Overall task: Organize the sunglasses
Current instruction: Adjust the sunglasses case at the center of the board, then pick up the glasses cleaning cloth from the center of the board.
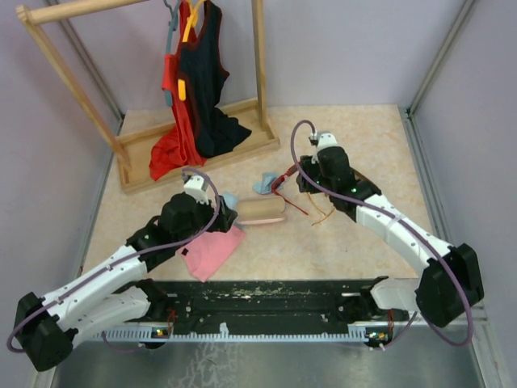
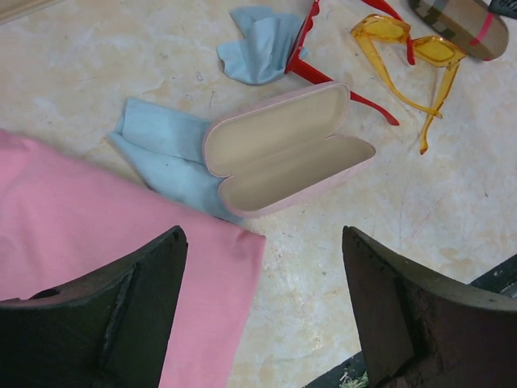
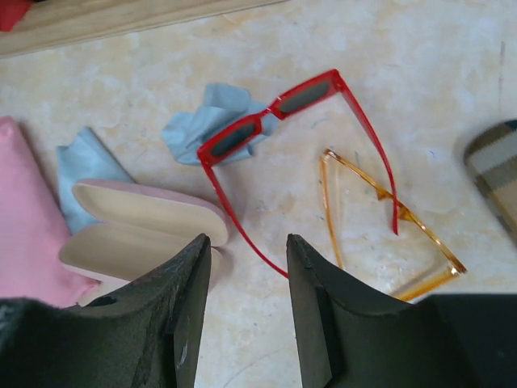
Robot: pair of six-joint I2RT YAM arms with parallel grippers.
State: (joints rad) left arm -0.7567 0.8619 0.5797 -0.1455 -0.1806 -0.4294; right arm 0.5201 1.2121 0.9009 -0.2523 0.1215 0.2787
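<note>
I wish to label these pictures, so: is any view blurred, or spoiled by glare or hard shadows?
Top external: even light, soft shadows, a dull sheen on the metal strip. Left wrist: the open pink case is sharp, the left gripper's fingers dark and soft. Right wrist: the red sunglasses are sharp, the right gripper's fingers blurred.

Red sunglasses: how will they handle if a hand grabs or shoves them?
The red sunglasses look like rigid plastic, probably light. Both temples are unfolded, so a grab on one may fold it at the hinge. One temple crosses the orange-yellow pair, and the front overlaps a blue cloth, so a push would likely drag both along.
</note>
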